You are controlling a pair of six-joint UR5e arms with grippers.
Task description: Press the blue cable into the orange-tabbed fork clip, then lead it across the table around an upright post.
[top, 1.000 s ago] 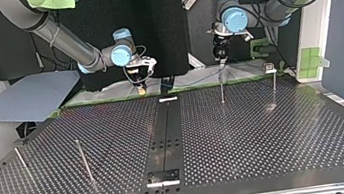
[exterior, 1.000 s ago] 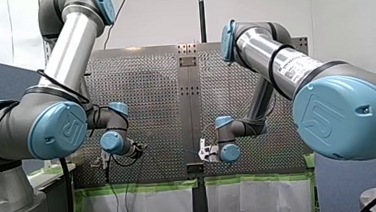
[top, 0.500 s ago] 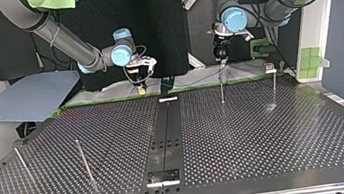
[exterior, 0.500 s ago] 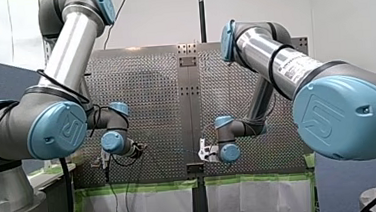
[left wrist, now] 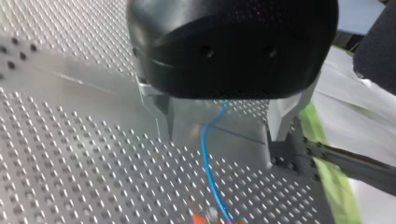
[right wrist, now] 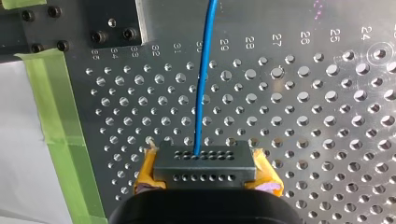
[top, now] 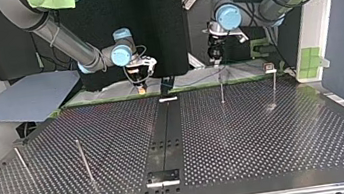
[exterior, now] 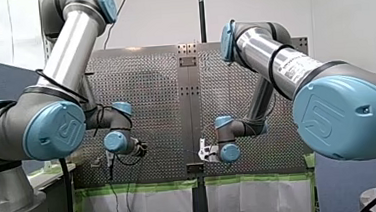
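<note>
- The perforated table (top: 265,130) carries the blue cable (right wrist: 203,84) along its far edge in the top view, where it is hard to make out.
- My right gripper (right wrist: 204,163) clenches the grey holed block that the cable comes out of between yellow pads (right wrist: 145,173).
- My left gripper (left wrist: 223,137) is spread, with the cable running loose between its fingers.
- Ahead of it, the orange-tabbed clip (left wrist: 201,217) is mostly cut off.

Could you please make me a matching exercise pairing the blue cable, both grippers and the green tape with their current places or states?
Things:
1. blue cable
2. my left gripper
3. my right gripper
4. green tape

Places or states:
A. stuck along the edge of the perforated table
B. fingers apart, holding nothing
C. stretched over the table's holes
D. yellow pads, shut on the grey holed block that the cable comes out of

Pairs: 1-C, 2-B, 3-D, 4-A.
</note>
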